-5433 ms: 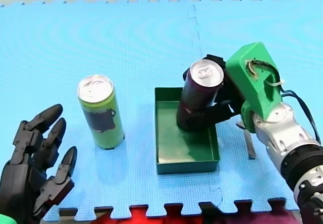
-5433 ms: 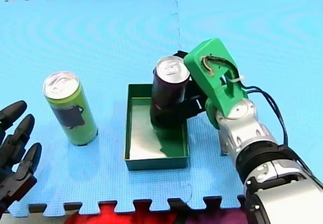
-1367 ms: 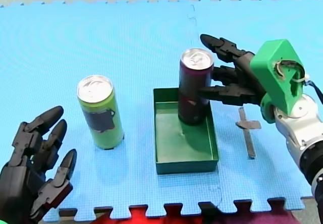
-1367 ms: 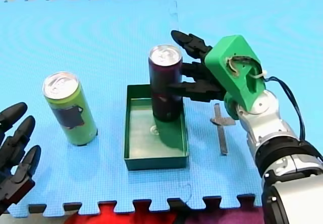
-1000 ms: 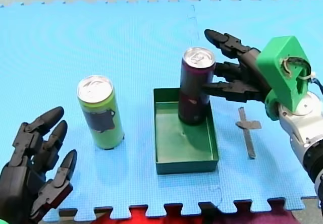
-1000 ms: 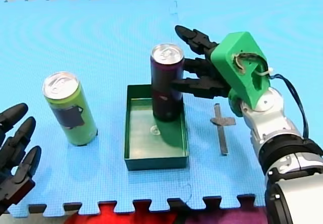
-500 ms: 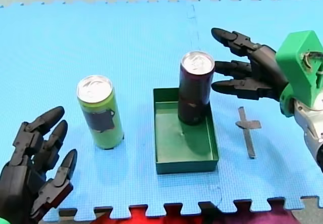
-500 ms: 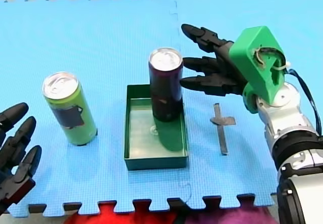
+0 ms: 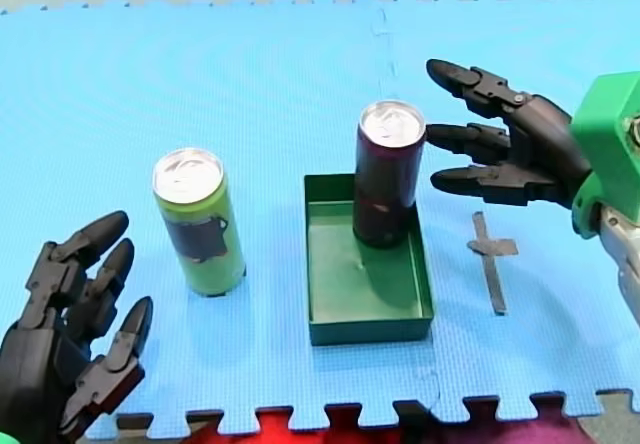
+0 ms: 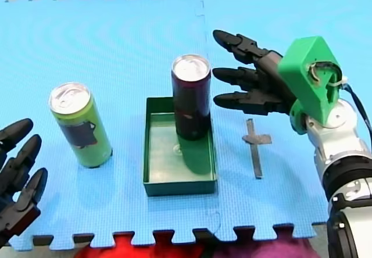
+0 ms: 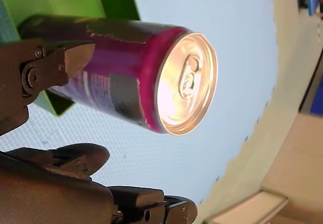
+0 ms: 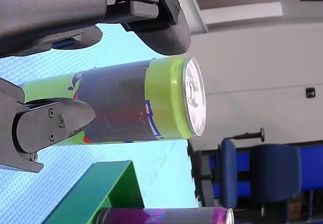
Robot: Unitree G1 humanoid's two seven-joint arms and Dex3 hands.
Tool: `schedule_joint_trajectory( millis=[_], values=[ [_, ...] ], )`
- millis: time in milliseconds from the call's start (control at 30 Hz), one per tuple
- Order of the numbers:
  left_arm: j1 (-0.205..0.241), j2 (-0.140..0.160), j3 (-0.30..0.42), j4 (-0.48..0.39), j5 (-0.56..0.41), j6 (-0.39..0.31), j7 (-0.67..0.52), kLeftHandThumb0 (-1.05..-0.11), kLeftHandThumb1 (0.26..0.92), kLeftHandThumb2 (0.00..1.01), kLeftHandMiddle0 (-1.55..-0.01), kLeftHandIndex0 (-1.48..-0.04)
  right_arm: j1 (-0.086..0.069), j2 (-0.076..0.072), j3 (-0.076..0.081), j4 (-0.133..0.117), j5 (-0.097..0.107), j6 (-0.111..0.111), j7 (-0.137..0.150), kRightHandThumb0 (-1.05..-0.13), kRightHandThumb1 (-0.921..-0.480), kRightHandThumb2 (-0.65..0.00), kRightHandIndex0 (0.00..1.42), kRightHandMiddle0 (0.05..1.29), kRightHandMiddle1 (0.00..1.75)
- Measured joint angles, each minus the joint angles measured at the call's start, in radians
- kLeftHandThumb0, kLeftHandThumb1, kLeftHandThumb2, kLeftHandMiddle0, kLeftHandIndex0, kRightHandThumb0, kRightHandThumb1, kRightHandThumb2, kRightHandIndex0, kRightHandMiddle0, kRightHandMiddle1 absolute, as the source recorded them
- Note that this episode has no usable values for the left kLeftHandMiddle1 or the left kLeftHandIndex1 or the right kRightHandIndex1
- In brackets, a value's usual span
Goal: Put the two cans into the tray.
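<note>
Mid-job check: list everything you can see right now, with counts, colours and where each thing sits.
purple can: one, dark purple with a silver top, upright in the far end of the tray
green can: one, lime green with a dark label, upright on the mat left of the tray
tray: one, dark green, mid-mat
tape mark: one, grey, cross-shaped, on the mat right of the tray
mat: blue foam tiles, under everything
blue chair: one, in the background of the second wrist view
right hand: black, holds nothing, just right of the purple can
left hand: black, holds nothing, near-left corner
</note>
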Motion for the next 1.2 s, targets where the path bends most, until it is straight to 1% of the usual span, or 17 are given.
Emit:
schedule_joint_trajectory(
  millis=[100, 267, 333, 433, 533, 600, 700, 767, 800, 867, 967, 1000, 1100, 1200],
  values=[
    [-0.004, 0.000, 0.002, 0.007, -0.002, -0.004, -0.005, -1.048, 0.921, 0.55, -0.27, -0.10, 0.004, -0.013, -0.007, -0.001, 0.007, -0.007, 0.013, -0.905, -0.885, 0.000, 0.36, 0.10, 0.00],
    [-0.007, 0.001, 0.009, 0.014, -0.010, -0.009, -0.013, -1.048, 0.921, 0.55, -0.27, -0.10, 0.017, -0.047, -0.025, -0.007, 0.029, -0.020, 0.041, -0.901, -0.876, 0.000, 0.35, 0.09, 0.00],
    [-0.009, 0.002, 0.010, 0.017, -0.012, -0.010, -0.016, -1.048, 0.921, 0.55, -0.27, -0.10, 0.020, -0.057, -0.032, -0.009, 0.035, -0.022, 0.048, -0.901, -0.874, 0.000, 0.35, 0.09, 0.00],
    [-0.011, 0.004, 0.012, 0.021, -0.014, -0.015, -0.020, -1.048, 0.921, 0.55, -0.27, -0.10, 0.020, -0.070, -0.037, -0.010, 0.038, -0.022, 0.047, -0.904, -0.873, 0.000, 0.34, 0.09, 0.00],
    [-0.011, 0.005, 0.015, 0.023, -0.014, -0.020, -0.022, -1.048, 0.921, 0.55, -0.27, -0.10, 0.023, -0.081, -0.042, -0.011, 0.038, -0.023, 0.039, -0.908, -0.873, 0.000, 0.35, 0.09, 0.00],
    [-0.011, 0.005, 0.017, 0.024, -0.014, -0.021, -0.022, -1.048, 0.921, 0.55, -0.27, -0.10, 0.027, -0.089, -0.046, -0.012, 0.039, -0.027, 0.033, -0.913, -0.872, 0.000, 0.36, 0.10, 0.00],
    [-0.011, 0.005, 0.020, 0.025, -0.015, -0.022, -0.022, -1.048, 0.921, 0.55, -0.28, -0.10, 0.037, -0.099, -0.050, -0.017, 0.040, -0.040, 0.027, -0.921, -0.872, 0.000, 0.35, 0.10, 0.00],
    [-0.011, 0.005, 0.022, 0.025, -0.015, -0.023, -0.021, -1.048, 0.921, 0.55, -0.28, -0.10, 0.047, -0.111, -0.057, -0.023, 0.049, -0.047, 0.033, -0.928, -0.871, 0.000, 0.35, 0.10, 0.00],
    [-0.011, 0.005, 0.022, 0.025, -0.014, -0.023, -0.020, -1.048, 0.921, 0.55, -0.28, -0.11, 0.054, -0.118, -0.063, -0.028, 0.057, -0.049, 0.038, -0.933, -0.869, 0.000, 0.35, 0.11, 0.00],
    [-0.010, 0.005, 0.023, 0.025, -0.013, -0.023, -0.015, -1.048, 0.921, 0.54, -0.28, -0.11, 0.068, -0.129, -0.071, -0.033, 0.067, -0.049, 0.046, -0.939, -0.868, 0.000, 0.35, 0.11, 0.00],
    [-0.011, 0.005, 0.023, 0.025, -0.007, -0.023, -0.008, -1.048, 0.921, 0.54, -0.28, -0.11, 0.086, -0.139, -0.077, -0.040, 0.075, -0.054, 0.053, -0.949, -0.862, 0.000, 0.35, 0.12, 0.01],
    [-0.011, 0.005, 0.024, 0.025, -0.003, -0.022, -0.005, -1.048, 0.921, 0.54, -0.28, -0.11, 0.092, -0.140, -0.079, -0.045, 0.077, -0.057, 0.054, -0.954, -0.860, 0.000, 0.35, 0.12, 0.01],
    [-0.011, 0.006, 0.027, 0.025, 0.011, -0.019, 0.014, -1.048, 0.921, 0.54, -0.32, -0.11, 0.124, -0.142, -0.083, -0.063, 0.088, -0.069, 0.055, -0.967, -0.856, 0.000, 0.35, 0.13, 0.01],
    [-0.015, 0.009, 0.032, 0.035, 0.025, -0.019, 0.027, -1.048, 0.921, 0.53, -0.35, -0.11, 0.150, -0.141, -0.083, -0.071, 0.091, -0.072, 0.044, -0.981, -0.851, 0.000, 0.35, 0.13, 0.01]
  ],
)
